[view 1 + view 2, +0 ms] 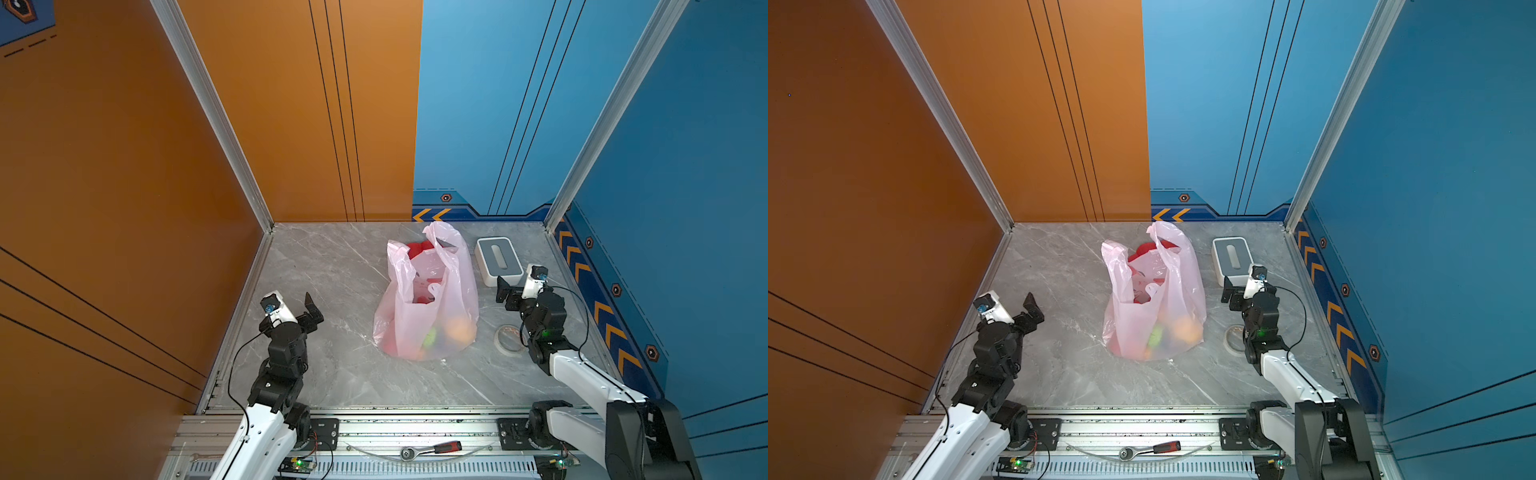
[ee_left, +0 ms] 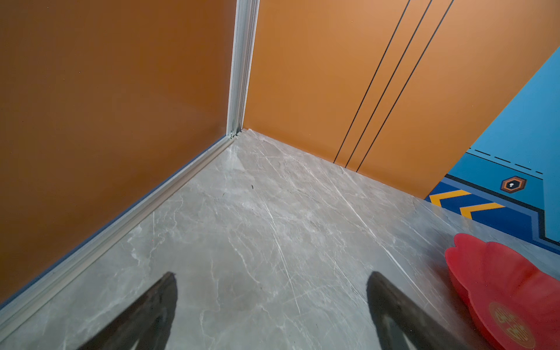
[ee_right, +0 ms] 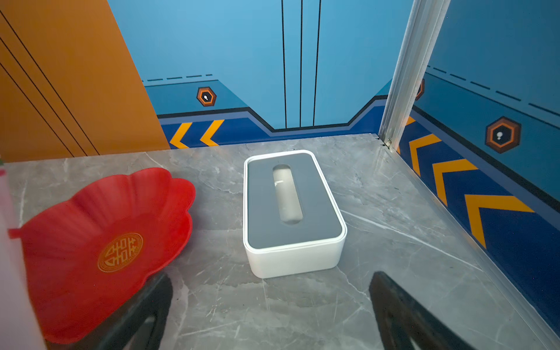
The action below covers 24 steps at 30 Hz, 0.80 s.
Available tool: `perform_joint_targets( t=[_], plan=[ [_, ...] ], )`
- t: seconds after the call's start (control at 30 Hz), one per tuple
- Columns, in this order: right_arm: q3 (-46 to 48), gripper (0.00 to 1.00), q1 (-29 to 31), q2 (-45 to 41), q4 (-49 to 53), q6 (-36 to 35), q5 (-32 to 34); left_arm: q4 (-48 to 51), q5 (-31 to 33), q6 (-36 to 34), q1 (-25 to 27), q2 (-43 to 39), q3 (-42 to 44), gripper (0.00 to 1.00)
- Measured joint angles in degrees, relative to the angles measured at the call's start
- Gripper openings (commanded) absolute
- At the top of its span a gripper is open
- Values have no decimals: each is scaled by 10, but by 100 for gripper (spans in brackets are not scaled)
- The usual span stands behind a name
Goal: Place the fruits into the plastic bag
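While its jaws stand spread wide with nothing between them, the left tool [image 1: 312, 309] hovers over bare counter [image 1: 332, 270] near the orange wall, well apart from the bag. The right tool [image 3: 270, 274] is just as wide and empty, hanging near the white tissue box [image 3: 294, 212]. The red dish [image 3: 100, 230] beside the box holds no fruit. Between the two arms, the pale pink plastic bag [image 1: 432, 299] stands slumped at mid-counter with its handles up. The fruits [image 1: 446, 332] show through its lower part as orange, green and red shapes. No loose fruit is visible, so loading looks finished. Doing this step well means drawing both tools away without brushing the handles, since the thin bag could tip and spill.
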<state>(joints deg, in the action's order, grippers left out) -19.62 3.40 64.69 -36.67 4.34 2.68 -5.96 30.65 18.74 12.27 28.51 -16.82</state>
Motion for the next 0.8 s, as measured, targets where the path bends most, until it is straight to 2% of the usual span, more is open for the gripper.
perform_joint_targets(
  t=[0.37,0.53,0.8],
  plan=[
    [33,100,0,73,-91,-27,11,-104,2,-81,-27,98,23,98],
    [43,100,-1,97,-127,-31,14,-156,-4,-96,-56,184,29,98],
    [58,100,-1,146,-193,-31,15,-254,-37,-132,-70,336,24,98]
  ],
)
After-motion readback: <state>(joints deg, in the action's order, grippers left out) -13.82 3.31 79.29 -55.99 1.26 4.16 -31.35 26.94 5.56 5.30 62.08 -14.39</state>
